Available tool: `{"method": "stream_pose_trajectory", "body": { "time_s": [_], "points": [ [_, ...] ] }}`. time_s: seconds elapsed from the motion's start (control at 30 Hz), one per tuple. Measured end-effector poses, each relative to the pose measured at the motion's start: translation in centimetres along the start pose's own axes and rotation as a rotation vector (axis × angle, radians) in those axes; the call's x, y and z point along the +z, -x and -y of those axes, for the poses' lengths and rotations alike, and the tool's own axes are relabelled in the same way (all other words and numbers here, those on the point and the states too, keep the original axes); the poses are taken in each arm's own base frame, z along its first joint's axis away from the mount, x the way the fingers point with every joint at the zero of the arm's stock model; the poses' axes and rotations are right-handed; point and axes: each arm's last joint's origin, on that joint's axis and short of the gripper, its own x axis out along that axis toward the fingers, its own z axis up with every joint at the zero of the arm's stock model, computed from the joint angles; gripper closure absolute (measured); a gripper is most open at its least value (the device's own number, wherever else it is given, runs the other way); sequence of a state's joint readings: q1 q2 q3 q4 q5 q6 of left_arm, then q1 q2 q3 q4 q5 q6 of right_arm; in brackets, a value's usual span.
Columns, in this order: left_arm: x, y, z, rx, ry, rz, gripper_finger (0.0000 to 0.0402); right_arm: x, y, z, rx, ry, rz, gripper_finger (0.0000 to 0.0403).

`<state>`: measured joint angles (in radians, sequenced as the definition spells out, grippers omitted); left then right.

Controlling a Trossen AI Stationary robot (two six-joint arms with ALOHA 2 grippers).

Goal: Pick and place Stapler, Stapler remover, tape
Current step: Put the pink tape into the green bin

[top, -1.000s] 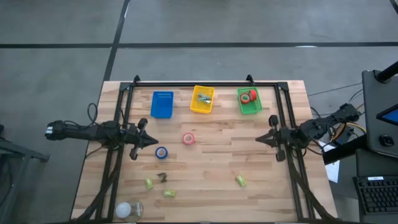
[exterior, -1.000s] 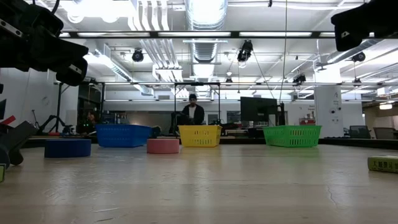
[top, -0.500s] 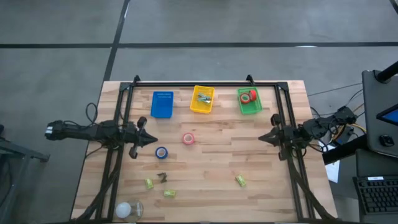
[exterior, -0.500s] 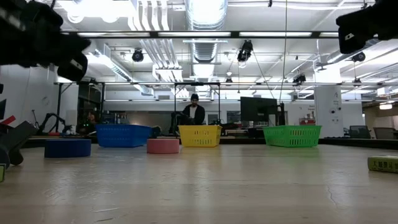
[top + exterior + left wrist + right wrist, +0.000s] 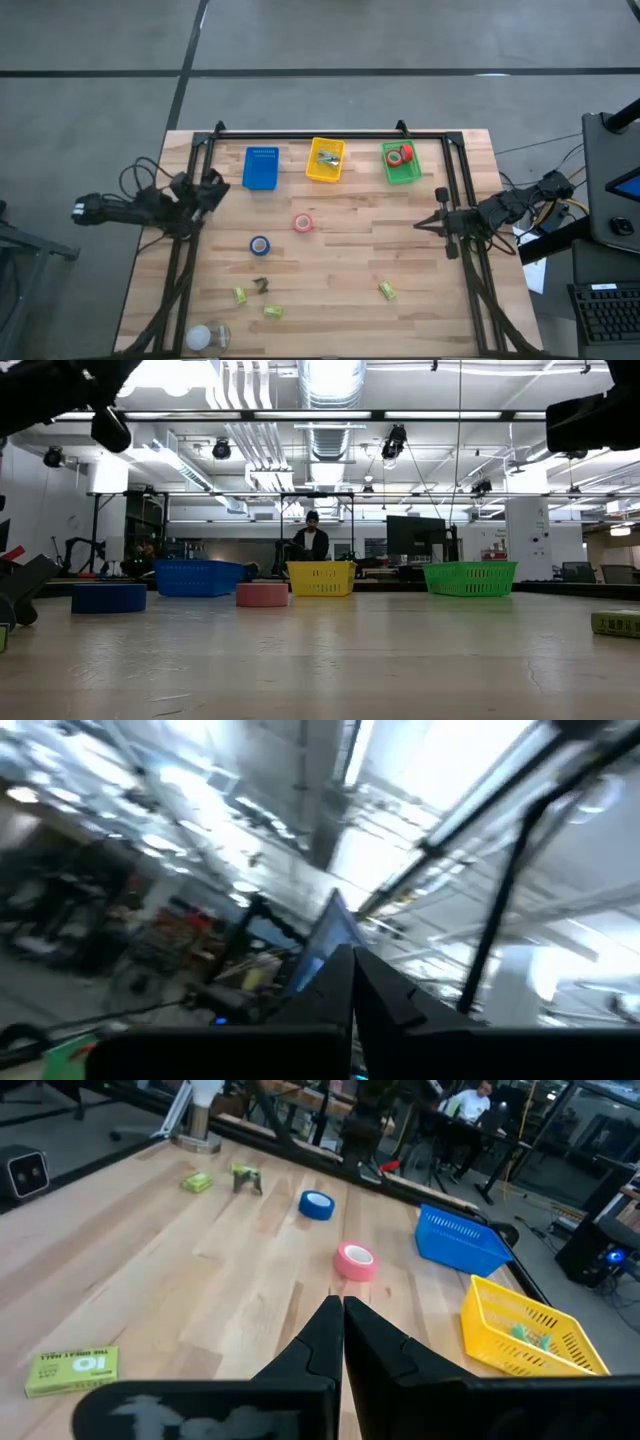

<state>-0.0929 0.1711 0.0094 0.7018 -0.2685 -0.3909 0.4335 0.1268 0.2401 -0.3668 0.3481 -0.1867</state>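
The wooden table (image 5: 330, 260) is carrying three baskets along its twelve o'clock edge: blue (image 5: 260, 168), yellow (image 5: 326, 160) and green (image 5: 401, 163), the green one holding two red tape rolls (image 5: 407, 153). The left gripper (image 5: 212, 185) is sitting at nine o'clock, the right gripper (image 5: 424, 223) at three o'clock, both pinched closed and empty. A pink tape roll (image 5: 303, 223) and a blue tape roll (image 5: 260, 245) are lying near centre.

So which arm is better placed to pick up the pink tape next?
Probably the right. The right gripper is level and points across the table at the pink tape, which its wrist view shows straight ahead. The left gripper has swung up and away, its camera seeing mostly ceiling.
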Motion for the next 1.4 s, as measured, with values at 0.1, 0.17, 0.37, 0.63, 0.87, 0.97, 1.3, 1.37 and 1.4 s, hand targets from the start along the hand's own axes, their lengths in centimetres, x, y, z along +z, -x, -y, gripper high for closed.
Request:
{"method": "stream_pose_trajectory", "body": {
  "time_s": [0.1,0.17,0.37,0.63,0.87,0.97,1.3,1.37,1.4],
  "points": [
    [-0.4,-0.7,-0.1,0.092,0.03,-0.058,0.0392,0.0,0.0,0.0,0.0,0.0,0.0,0.0394],
    [-0.9,-1.5,-0.1,0.15,0.058,-0.127,0.0392,0.0,0.0,0.0,0.0,-0.002,0.001,0.0394],
    [-1.9,-6.0,0.6,0.266,-0.031,-0.281,0.036,0.0,0.0,0.0,0.0,-0.003,0.0,0.0394],
    [-4.7,-12.5,1.9,0.471,-0.173,-0.76,0.0254,0.0,0.0,0.0,0.0,-0.003,0.001,0.0394],
    [-7.0,-16.8,2.9,0.528,-0.354,-0.978,0.0202,0.0,0.0,0.0,-0.001,-0.004,0.002,0.0394],
    [-8.8,-17.9,2.7,0.509,-0.377,-1.062,0.0201,0.0,0.0,0.0,-0.001,-0.004,0.003,0.0394],
    [-14.3,-17.7,0.6,0.576,-0.439,-1.274,0.0204,0.0,0.0,0.0,0.0,-0.004,0.002,0.0394],
    [-14.9,-17.6,0.3,0.573,-0.437,-1.301,0.0205,0.0,0.0,0.0,-0.001,-0.004,0.003,0.0394],
    [-15.3,-17.5,0.2,0.568,-0.439,-1.317,0.0205,0.0,0.0,0.0,-0.001,-0.004,0.003,0.0394]
  ]
}}
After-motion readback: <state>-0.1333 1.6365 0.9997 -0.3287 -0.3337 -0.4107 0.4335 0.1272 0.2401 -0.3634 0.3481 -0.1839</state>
